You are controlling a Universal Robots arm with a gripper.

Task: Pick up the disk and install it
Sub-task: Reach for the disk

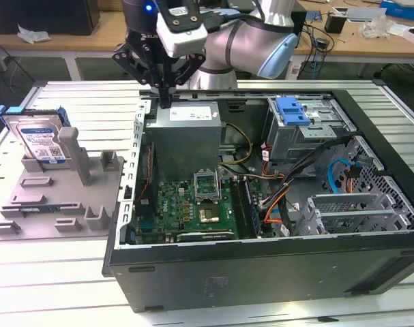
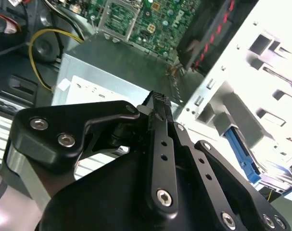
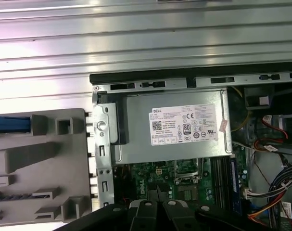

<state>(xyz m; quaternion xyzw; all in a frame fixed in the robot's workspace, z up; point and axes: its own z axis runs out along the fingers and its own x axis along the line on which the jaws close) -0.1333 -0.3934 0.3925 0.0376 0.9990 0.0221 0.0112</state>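
Upper middle of the exterior view: gripper (image 1: 167,101) right over the far edge of the silver power supply (image 1: 186,136) in the open computer case (image 1: 261,272); jaws together, clamped on nothing, likewise in the second wrist view (image 2: 158,103). Well apart, at the exterior view's left: the disk (image 1: 39,142), upright in the grey holder (image 1: 56,197) on the slatted table (image 1: 77,102); blue latch piece (image 1: 292,110) atop the drive cage (image 1: 309,136), upper right.

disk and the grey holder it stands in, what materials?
The disk looks like silvery metal, dull sheen, with a white-and-blue printed label; its blue carrier seems moulded plastic. The grey holder is matte, uniform, blocky: probably plastic.
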